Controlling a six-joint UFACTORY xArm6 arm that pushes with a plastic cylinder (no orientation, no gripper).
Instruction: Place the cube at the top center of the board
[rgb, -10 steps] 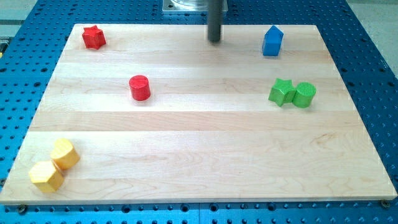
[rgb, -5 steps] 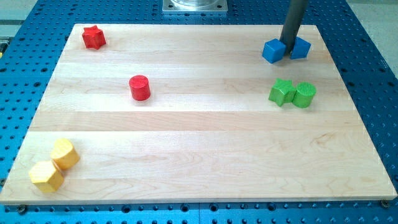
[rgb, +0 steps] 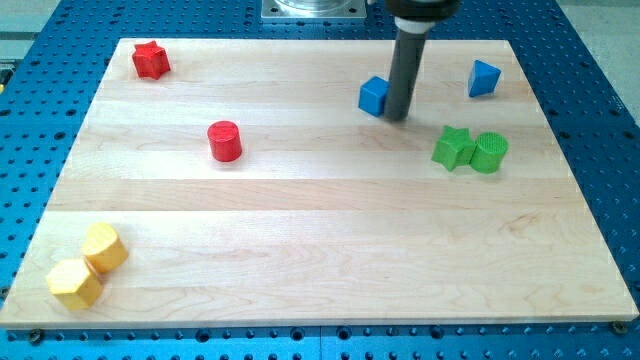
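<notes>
A pale wooden board (rgb: 320, 250) with a plain grain is seen lying on a blue perforated metal table (rgb: 600, 60), and a grey metal mount (rgb: 312, 8) is partly shown at the view's top edge, just above the board's top middle. The straight dark rod is seen coming down from the view's top, and my tip (rgb: 397, 117) is set on the wood in the upper half, right of centre. No jaws are carried by this arm, so nothing is spread or pinched; only a blunt end is pressed against things.

The small blue cube (rgb: 374, 95) is found just to the view's left of my tip, apparently touching the rod, though the contact line is hidden by the rod itself. The top centre of the board lies further to the view's left and slightly toward the top from the cube, so the cube is judged to sit between my tip and its goal, which suits a leftward, slightly upward push.

A second blue block of wedge-like shape (rgb: 484, 77) is seen well apart, at the view's upper right. A green star block (rgb: 454, 147) and a green cylinder (rgb: 490, 152) are touching each other below it. A red cylinder (rgb: 225, 141), a red star block (rgb: 150, 59), a yellow hexagonal block and a yellow heart-shaped block are placed on the left side.

No brand, label or legible writing is visible anywhere.
</notes>
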